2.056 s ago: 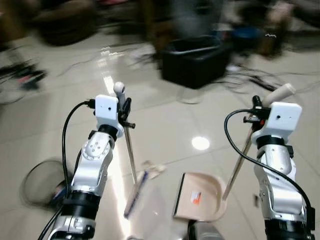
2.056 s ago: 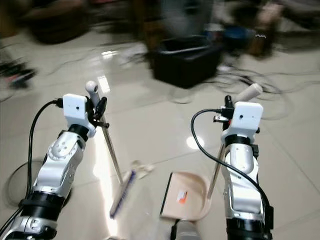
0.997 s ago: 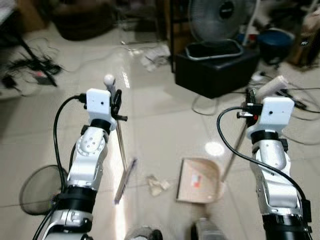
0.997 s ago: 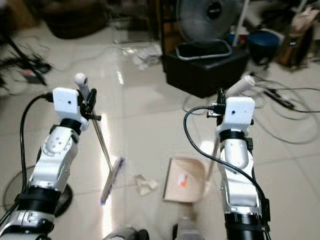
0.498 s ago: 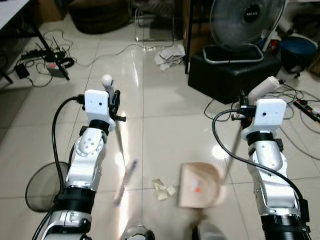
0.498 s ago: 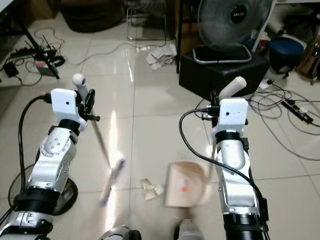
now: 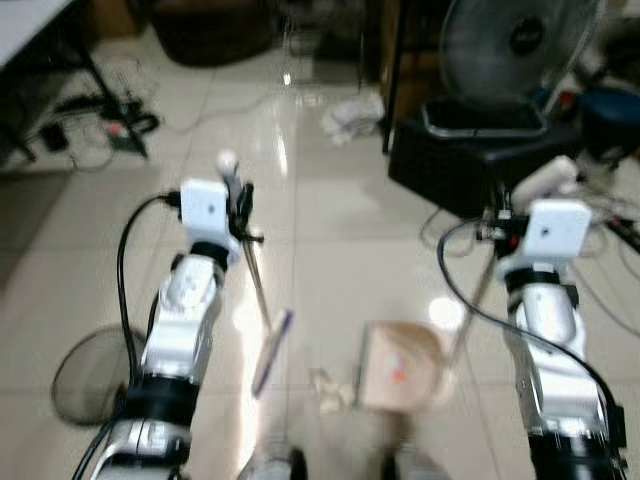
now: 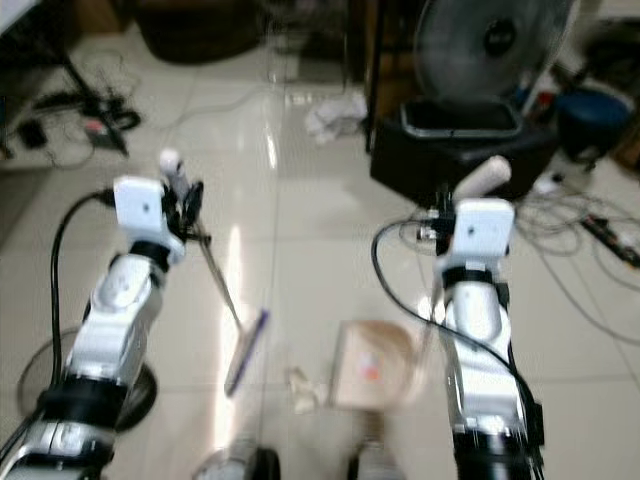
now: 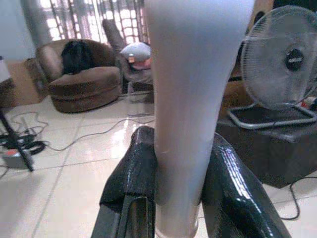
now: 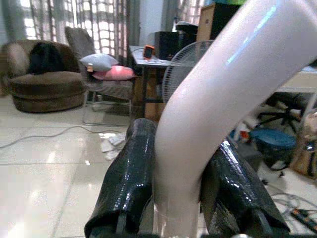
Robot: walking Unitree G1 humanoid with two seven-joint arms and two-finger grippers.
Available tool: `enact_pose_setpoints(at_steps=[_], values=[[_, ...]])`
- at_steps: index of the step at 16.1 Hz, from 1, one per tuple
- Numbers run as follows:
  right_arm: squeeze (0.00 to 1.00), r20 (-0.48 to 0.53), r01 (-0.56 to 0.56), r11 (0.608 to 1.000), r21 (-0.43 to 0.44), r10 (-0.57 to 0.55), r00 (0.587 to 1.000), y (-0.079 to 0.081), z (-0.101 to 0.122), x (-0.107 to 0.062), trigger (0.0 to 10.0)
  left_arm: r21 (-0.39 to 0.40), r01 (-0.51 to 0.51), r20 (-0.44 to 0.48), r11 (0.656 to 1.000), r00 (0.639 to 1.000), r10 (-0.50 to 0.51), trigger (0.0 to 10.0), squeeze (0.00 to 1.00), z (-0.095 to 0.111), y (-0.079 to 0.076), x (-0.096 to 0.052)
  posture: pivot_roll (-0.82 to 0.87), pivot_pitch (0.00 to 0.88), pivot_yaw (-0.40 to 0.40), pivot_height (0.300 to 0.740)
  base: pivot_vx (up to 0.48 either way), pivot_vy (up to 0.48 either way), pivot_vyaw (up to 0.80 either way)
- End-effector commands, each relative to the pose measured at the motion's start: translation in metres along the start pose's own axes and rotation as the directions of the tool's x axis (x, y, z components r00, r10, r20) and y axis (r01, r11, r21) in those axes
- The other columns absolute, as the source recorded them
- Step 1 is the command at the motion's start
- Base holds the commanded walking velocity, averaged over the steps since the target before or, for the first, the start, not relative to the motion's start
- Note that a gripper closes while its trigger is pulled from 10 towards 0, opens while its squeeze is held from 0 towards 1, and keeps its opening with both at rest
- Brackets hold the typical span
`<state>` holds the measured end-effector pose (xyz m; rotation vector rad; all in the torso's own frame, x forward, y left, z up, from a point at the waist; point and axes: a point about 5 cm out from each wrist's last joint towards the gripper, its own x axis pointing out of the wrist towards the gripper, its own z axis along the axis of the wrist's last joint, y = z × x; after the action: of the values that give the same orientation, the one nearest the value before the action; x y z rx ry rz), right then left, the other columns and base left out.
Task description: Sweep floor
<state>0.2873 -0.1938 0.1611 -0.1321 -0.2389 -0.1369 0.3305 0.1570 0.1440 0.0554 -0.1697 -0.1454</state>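
My left gripper (image 7: 243, 205) is shut on the grey broom handle (image 9: 193, 99), its black fingers (image 9: 136, 173) pressing on both sides. The thin handle slants down to the purple brush head (image 7: 272, 350) on the tiled floor. Just right of the brush lies crumpled white paper (image 7: 330, 390). My right gripper (image 7: 500, 225) is shut on the cream dustpan handle (image 10: 213, 119), clamped between its fingers (image 10: 133, 168). The beige dustpan (image 7: 398, 365) sits on the floor right of the paper, its mouth facing the scraps.
A black box (image 7: 470, 160) with a standing fan (image 7: 515, 45) on it stands ahead on the right, with cables (image 8: 590, 240) trailing beside it. More crumpled paper (image 7: 355, 110) lies farther off. A round wire guard (image 7: 85, 375) lies on the floor by my left arm. Cables (image 7: 100, 120) spread at far left.
The camera has shifted and the picture is blurred. The brush head has swung a little closer to the paper scraps. Both grippers keep their hold.
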Motion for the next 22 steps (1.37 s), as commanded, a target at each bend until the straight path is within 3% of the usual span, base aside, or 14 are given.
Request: enact_pose_setpoints(at_steps=[1, 5, 7, 10, 12, 15, 17, 19, 22], values=[[0.0, 0.054, -0.001, 1.0, -0.009, 0.002, 0.999, -0.002, 0.011, 0.001, 10.0, 0.002, 0.014, 0.024, 1.0, 1.0, -0.014, 10.0, 0.0, 0.005, -0.001, 0.001, -0.04, 0.122, 0.088, 0.74, 0.0, 0.0, 0.0], [0.0, 0.049, -0.05, 0.994, -0.095, 0.055, 0.997, -0.004, 0.006, 0.01, 10.0, -0.052, -0.016, -0.003, 0.998, 1.0, 0.016, 10.0, 0.0, -0.001, -0.004, 0.005, -0.02, 0.141, 0.082, 0.74, 0.0, 0.0, 0.0], [0.0, 0.066, -0.106, 0.983, -0.148, 0.116, 0.991, 0.0, 0.001, 0.02, 10.0, -0.069, 0.008, -0.024, 0.998, 1.0, -0.01, 10.0, 0.0, -0.006, -0.009, 0.015, -0.01, 0.192, 0.09, 0.74, 0.0, 0.0, 0.0], [0.0, 0.065, -0.142, 0.968, -0.207, 0.158, 0.985, 0.003, -0.006, 0.022, 10.0, -0.041, 0.039, -0.021, 0.998, 0.999, -0.04, 10.0, 0.0, -0.008, -0.015, 0.018, 0.01, 0.279, 0.1, 0.74, 0.0, 0.0, 0.0], [0.0, 0.106, -0.133, 0.957, -0.259, 0.165, 0.981, 0.004, -0.007, 0.024, 10.0, -0.025, 0.013, 0.031, 1.0, 0.999, -0.012, 10.0, 0.0, -0.008, -0.011, 0.017, 0.02, 0.34, 0.11, 0.74, 0.0, 0.0, 0.0], [0.0, 0.184, -0.113, 0.96, -0.257, 0.163, 0.969, 0.011, -0.005, 0.027, 10.0, -0.04, -0.043, 0.125, 0.998, 0.991, 0.048, 10.0, 0.0, 0.0, -0.003, 0.018, 0.04, 0.37, 0.143, 0.74, 0.0, 0.0, 0.0], [0.0, 0.251, -0.092, 0.968, -0.234, 0.151, 0.956, 0.02, 0.001, 0.026, 10.0, -0.046, -0.043, 0.182, 0.998, 0.982, 0.051, 10.0, 0.0, 0.008, -0.001, 0.02, 0.05, 0.391, 0.152, 0.74, 0.0, 0.0, 0.0], [0.0, 0.309, -0.119, 0.975, -0.188, 0.173, 0.935, 0.038, 0.003, 0.023, 10.0, -0.045, -0.025, 0.199, 0.999, 0.979, 0.033, 10.0, 0.0, 0.008, -0.009, 0.019, 0.09, 0.416, 0.158, 0.74, 0.0, 0.0, 0.0], [0.0, 0.306, -0.194, 0.965, -0.175, 0.241, 0.921, 0.069, -0.009, 0.011, 10.0, -0.026, -0.019, 0.198, 0.999, 0.98, 0.024, 10.0, 0.0, 0.003, -0.014, 0.018, 0.11, 0.417, 0.162, 0.74, 0.0, 0.0, 0.0]])
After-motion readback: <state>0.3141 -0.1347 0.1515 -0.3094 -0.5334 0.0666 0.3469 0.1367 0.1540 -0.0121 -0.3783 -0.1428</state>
